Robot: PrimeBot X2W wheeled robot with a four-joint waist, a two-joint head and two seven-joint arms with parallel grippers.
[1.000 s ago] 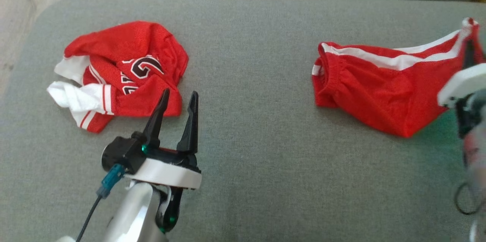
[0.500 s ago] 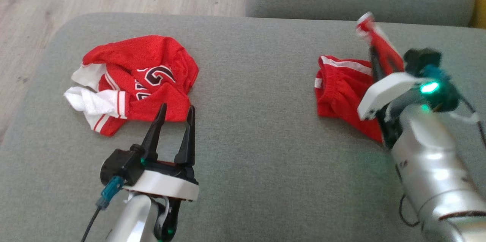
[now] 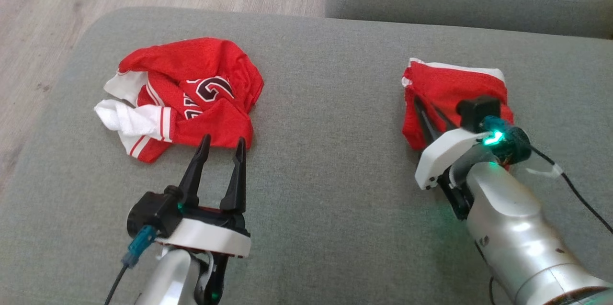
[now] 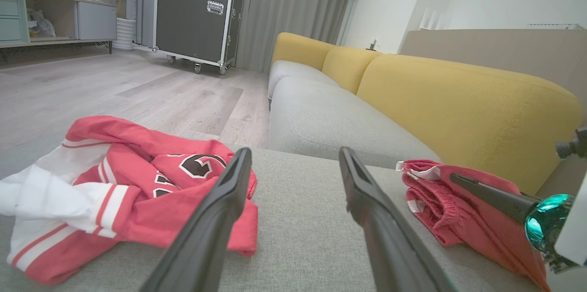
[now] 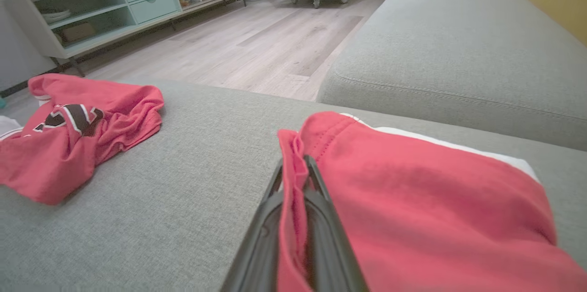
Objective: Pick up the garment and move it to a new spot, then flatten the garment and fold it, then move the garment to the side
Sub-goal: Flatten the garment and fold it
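Shorts (image 3: 459,87) sit doubled on cushion (image 3: 325,118), right gripper (image 5: 293,163) clamped on their edge, prob mid-fold; left gripper (image 3: 221,141) idles, jaws apart, nr jersey (image 3: 191,63).

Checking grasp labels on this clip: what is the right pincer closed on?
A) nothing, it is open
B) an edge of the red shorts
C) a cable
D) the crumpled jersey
B: the right pincer is shut with a fold of the red shorts pinched between its fingers, while the jersey lies apart, by the open left pincer.
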